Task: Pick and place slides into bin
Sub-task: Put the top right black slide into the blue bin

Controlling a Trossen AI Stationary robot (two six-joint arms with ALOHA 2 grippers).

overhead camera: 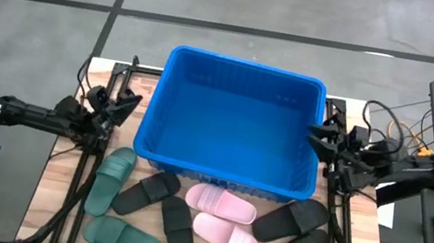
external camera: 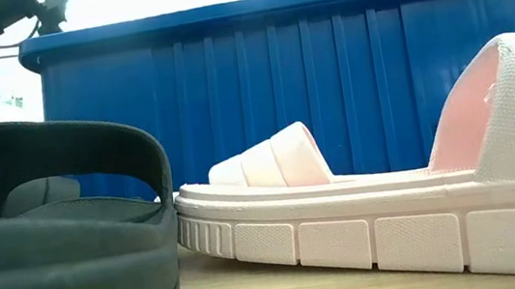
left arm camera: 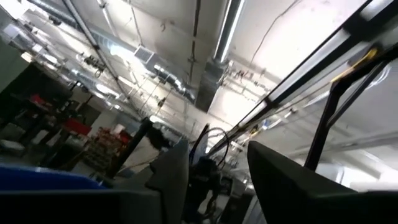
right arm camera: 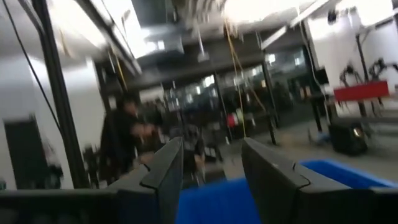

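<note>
- The left gripper [overhead camera: 128, 98] is seen beside the bin's [overhead camera: 225, 176] left wall, fingers parted, nothing held.
- The right gripper [overhead camera: 313, 136] is seen at its right rim, likewise parted and empty.
- Eight slides [overhead camera: 223, 220] are spread on the surface [overhead camera: 45, 199] before the bin.

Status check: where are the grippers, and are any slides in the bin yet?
Left gripper and right gripper open, empty, flanking the bin. Bin empty. All eight slides on the table in front of it. Nothing in the way.
</note>
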